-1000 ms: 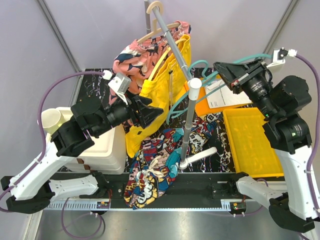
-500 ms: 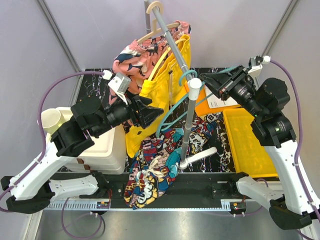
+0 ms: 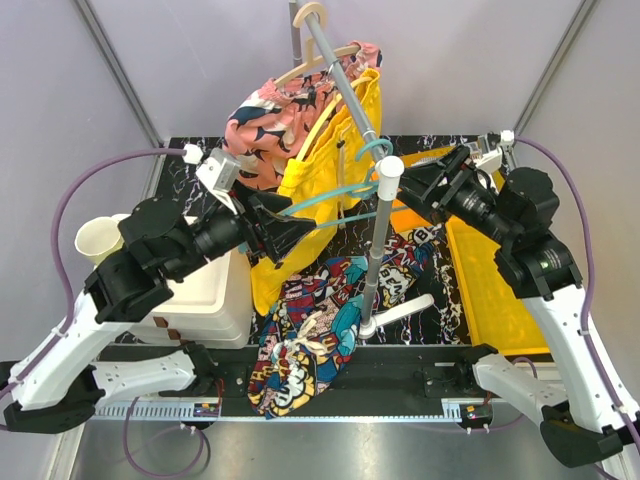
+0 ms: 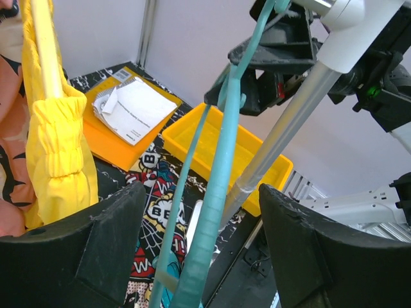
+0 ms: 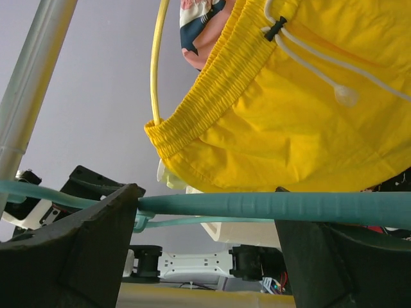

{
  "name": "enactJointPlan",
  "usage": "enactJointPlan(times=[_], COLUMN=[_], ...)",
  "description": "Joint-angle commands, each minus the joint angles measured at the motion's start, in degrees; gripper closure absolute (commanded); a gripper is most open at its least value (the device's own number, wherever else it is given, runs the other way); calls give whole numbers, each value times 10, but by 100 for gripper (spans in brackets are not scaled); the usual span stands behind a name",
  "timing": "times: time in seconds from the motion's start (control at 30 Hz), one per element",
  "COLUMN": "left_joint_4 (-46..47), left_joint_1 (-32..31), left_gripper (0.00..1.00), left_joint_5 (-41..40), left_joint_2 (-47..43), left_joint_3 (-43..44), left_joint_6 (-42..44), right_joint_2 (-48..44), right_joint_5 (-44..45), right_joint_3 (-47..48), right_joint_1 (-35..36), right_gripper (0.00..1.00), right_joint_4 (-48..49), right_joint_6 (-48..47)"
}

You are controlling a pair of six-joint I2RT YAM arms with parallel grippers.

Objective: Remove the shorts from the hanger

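The yellow shorts [image 3: 325, 165] hang from the slanted rail [image 3: 340, 75]; their elastic waist fills the right wrist view [image 5: 289, 115]. The comic-print shorts [image 3: 305, 340] lie crumpled on the table below. An empty teal hanger [image 3: 345, 190] is hooked over the rail and spans between both grippers. My left gripper [image 3: 305, 228] is open, and the hanger's arm [image 4: 218, 179] passes between its fingers without touching them. My right gripper [image 3: 408, 188] is open too, with the hanger's bar [image 5: 257, 206] running across its wide gap.
Pink patterned shorts [image 3: 265, 120] hang on a wooden hanger behind the yellow pair. The rack's upright pole [image 3: 375, 260] stands between the arms. A yellow tray [image 3: 500, 290] and an orange tray with paper [image 4: 106, 138] sit at the right. A white container [image 3: 205, 295] and a cup [image 3: 97, 240] are at the left.
My right gripper carried the teal hanger left to the rail, then opened. The left arm edged back a little, and its fingers now flank the hanger's other end.
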Motion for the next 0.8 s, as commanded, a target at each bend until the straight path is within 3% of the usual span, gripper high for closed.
enactJointPlan(times=[0.0, 0.43, 0.63, 0.77], left_joint_4=[-4, -42, -55, -60], left_joint_1=[-1, -1, -2, -1], left_gripper=[24, 18, 16, 16], left_joint_5=[-17, -43, -41, -53], left_joint_2=[-29, -92, -123, -137], left_joint_3=[5, -17, -23, -33], left_joint_6=[18, 47, 46, 34], right_joint_2=[-35, -142, -186, -207], right_joint_5=[5, 127, 148, 174], right_joint_3=[17, 10, -35, -117], right_joint_1=[-3, -2, -2, -3], right_gripper=[9, 7, 7, 7], right_joint_4=[-80, -272, -311, -310], right_joint_6=[-56, -79, -58, -40])
